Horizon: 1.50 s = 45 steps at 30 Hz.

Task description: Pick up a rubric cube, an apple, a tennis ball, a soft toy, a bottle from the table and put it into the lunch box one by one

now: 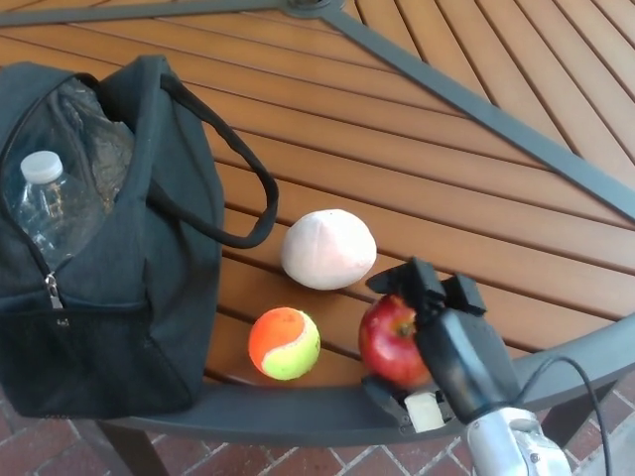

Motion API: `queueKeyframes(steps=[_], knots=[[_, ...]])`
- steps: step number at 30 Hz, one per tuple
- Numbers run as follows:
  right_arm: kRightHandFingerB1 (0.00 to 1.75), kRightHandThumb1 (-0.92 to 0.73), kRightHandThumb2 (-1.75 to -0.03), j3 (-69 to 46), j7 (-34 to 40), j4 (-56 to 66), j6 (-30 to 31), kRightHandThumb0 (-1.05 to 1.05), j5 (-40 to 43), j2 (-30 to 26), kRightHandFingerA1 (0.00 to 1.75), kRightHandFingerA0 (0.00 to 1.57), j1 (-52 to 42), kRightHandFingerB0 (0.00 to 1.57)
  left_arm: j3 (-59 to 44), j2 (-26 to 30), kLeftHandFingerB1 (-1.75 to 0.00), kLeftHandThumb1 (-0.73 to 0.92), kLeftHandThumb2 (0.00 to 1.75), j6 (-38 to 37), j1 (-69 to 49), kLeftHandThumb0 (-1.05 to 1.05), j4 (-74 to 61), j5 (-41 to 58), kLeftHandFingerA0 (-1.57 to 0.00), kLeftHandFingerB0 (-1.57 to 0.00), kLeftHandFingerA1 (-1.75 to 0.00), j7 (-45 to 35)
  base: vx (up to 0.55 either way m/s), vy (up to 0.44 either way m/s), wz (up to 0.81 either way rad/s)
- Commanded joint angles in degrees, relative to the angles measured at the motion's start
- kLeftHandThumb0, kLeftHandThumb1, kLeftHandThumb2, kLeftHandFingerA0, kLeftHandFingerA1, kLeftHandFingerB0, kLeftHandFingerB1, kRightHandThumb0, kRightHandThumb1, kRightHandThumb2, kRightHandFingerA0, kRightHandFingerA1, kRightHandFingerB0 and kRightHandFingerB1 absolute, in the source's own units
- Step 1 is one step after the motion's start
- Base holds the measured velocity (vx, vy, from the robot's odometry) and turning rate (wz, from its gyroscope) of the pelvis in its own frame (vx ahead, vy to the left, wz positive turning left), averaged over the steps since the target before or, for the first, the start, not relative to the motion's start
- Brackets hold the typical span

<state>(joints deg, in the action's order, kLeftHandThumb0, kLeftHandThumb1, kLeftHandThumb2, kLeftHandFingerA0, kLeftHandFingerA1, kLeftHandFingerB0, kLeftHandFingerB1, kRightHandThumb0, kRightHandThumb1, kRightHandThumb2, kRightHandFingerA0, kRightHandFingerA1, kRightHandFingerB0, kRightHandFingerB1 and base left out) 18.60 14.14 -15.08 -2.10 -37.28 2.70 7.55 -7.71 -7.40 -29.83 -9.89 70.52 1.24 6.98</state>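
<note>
Apple (389, 339) half behind right hand (442, 327)

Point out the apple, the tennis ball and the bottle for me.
apple (389, 339), head view, red left side.
tennis ball (285, 343), head view, centre.
bottle (42, 167), head view, white cap, inside bag.

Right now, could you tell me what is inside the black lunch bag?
A clear plastic bottle with a white cap shows through the open top of the black bag. Anything deeper is hidden by the fabric.
</note>
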Motion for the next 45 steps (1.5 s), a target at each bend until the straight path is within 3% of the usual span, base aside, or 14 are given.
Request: queueKeyframes(steps=[1, 9, 10, 15, 17, 21, 24, 25, 33, 36, 37, 40, 41, 45], knots=[[1.61, -0.34, -1.6, -15.0, -6.8, -1.5, 3.1, -0.22, 28.9, 10.8, 1.74, 1.08, -7.8, 1.03, 0.5, -0.8, -1.02, 0.52, 1.0, -2.3, -2.5, -0.17, 1.8, -1.0, -1.05, -0.98, -1.07, -0.3, 0.0, 0.0, 0.0], [1.6, -0.31, -1.6, -20.6, -7.6, 0.8, 6.4, -0.21, 33.0, 15.6, 1.71, 1.07, -7.9, 1.03, 1.7, -0.4, -1.01, 0.51, 1.02, -3.2, -3.1, -0.13, 2.0, -2.5, -1.05, -0.99, -1.05, 1.1, 0.0, 0.0, 0.0], [1.62, -0.37, -1.56, -21.3, -7.4, 1.1, 6.8, -0.16, 33.4, 16.1, 1.7, 1.03, -8.0, 0.98, 1.4, -0.4, -1.02, 0.58, 0.88, -3.0, -3.2, -0.12, 1.9, -2.1, -1.03, -0.98, -1.07, 0.8, 0.0, 0.0, 0.0], [1.54, -0.37, -1.51, -25.2, -6.3, 2.3, 9.0, -0.16, 38.4, 19.0, 1.68, 1.04, -7.5, 1.0, 1.6, -0.3, -1.01, 0.52, 0.98, -2.5, -3.2, -0.14, 1.9, -2.2, -1.04, -1.0, -1.05, 1.6, 0.0, 0.0, 0.0], [1.55, -0.38, -1.49, -26.8, -5.5, 2.6, 9.3, -0.14, 40.9, 20.2, 1.7, 1.01, -7.4, 0.99, 1.6, -0.3, -1.01, 0.59, 0.88, -2.2, -3.3, -0.13, 2.0, -2.2, -1.01, -0.97, -1.08, 1.6, 0.0, 0.0, 0.0], [1.57, -0.38, -1.51, -28.5, -4.2, 3.0, 9.3, -0.15, 43.7, 21.6, 1.69, 1.02, -7.0, 0.96, 1.2, -0.5, -1.01, 0.56, 0.88, -2.2, -3.2, -0.12, 2.1, -1.7, -1.01, -0.97, -1.08, 1.2, 0.0, 0.0, 0.0], [1.54, -0.34, -1.48, -30.8, -2.8, 3.7, 10.0, -0.19, 48.2, 23.4, 1.69, 0.99, -5.8, 0.93, 0.6, -0.7, -1.01, 0.53, 1.0, -3.2, -3.3, -0.13, 2.0, -0.8, -1.03, -0.98, -1.06, -0.3, 0.0, 0.0, 0.0], [1.57, -0.54, -1.29, -32.5, -1.2, 4.7, 11.1, -0.15, 52.3, 25.2, 1.75, 1.01, -4.5, 0.88, 0.5, -0.8, -1.02, 0.53, 1.01, -3.0, -3.2, -0.12, 1.9, -0.7, -1.05, -0.99, -1.05, 0.0, 0.0, 0.0, 0.0], [1.56, -0.61, -1.19, -36.7, 4.8, 8.3, 15.3, -0.2, 65.5, 29.8, 1.75, 0.99, -0.3, 0.83, 1.1, -0.8, -1.01, 0.54, 0.99, -3.2, -3.1, -0.14, 1.7, -1.4, -1.05, -0.98, -1.05, 0.4, 0.0, 0.0, 0.0], [1.59, -0.69, -1.1, -37.6, 8.7, 9.5, 16.3, -0.23, 70.6, 32.0, 1.75, 1.01, 2.3, 0.82, 0.9, -1.0, -1.01, 0.54, 0.98, -2.6, -2.9, -0.15, 1.7, -1.3, -1.06, -0.99, -1.05, 0.9, 0.0, 0.0, 0.0], [1.66, -0.78, -0.91, -37.5, 9.1, 9.9, 16.5, -0.29, 72.2, 32.8, 1.75, 1.0, 2.8, 0.75, 0.7, -1.1, -1.02, 0.55, 1.02, -2.7, -2.9, -0.14, 1.7, -1.0, -1.05, -0.97, -1.06, 0.4, 0.0, 0.0, 0.0], [1.65, -0.81, -0.82, -37.5, 11.4, 10.8, 17.0, -0.32, 76.8, 34.9, 1.75, 1.0, 3.9, 0.76, 0.6, -0.9, -1.0, 0.54, 1.1, -3.0, -3.1, -0.1, 1.6, -0.8, -1.05, -0.96, -1.04, -0.5, 0.0, 0.0, 0.0], [1.66, -0.87, -0.74, -37.4, 12.6, 11.2, 17.2, -0.36, 78.3, 35.7, 1.75, 1.0, 4.1, 0.73, 0.9, -0.6, -1.03, 0.64, 0.91, -3.0, -3.2, -0.13, 1.4, -1.2, -1.03, -0.93, -1.04, 0.0, 0.0, 0.0, 0.0], [1.68, -0.9, -0.7, -36.9, 14.5, 12.0, 18.2, -0.39, 81.6, 36.8, 1.75, 1.02, 4.7, 0.7, 1.2, -0.2, -1.05, 0.64, 0.93, -2.9, -3.4, -0.11, 1.2, -1.5, -1.04, -0.93, -1.04, 0.2, 0.0, 0.0, 0.0]])
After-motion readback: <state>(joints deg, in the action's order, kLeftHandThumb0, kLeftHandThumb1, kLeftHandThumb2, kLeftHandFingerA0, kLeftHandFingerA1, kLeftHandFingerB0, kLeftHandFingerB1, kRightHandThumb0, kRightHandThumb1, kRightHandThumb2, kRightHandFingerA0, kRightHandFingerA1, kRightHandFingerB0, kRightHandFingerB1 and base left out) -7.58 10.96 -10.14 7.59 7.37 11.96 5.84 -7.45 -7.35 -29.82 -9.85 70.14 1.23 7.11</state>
